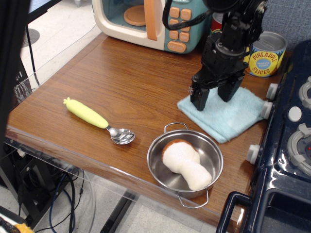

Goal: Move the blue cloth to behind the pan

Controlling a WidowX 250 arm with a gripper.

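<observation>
Cloth [228,115] flat on table [131,92], just behind pan [185,167], near stove. End effector [215,95] open, fingertips over cloth's rear edge. Placement step apparently finishing; next, lift clear without snagging.

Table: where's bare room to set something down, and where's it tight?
Biggest bare patch: mid-table wood between the microwave, spoon and cloth. A smaller strip runs along the front edge left of the pan. Crowded on the right: gripper over the cloth, can, stove.
</observation>
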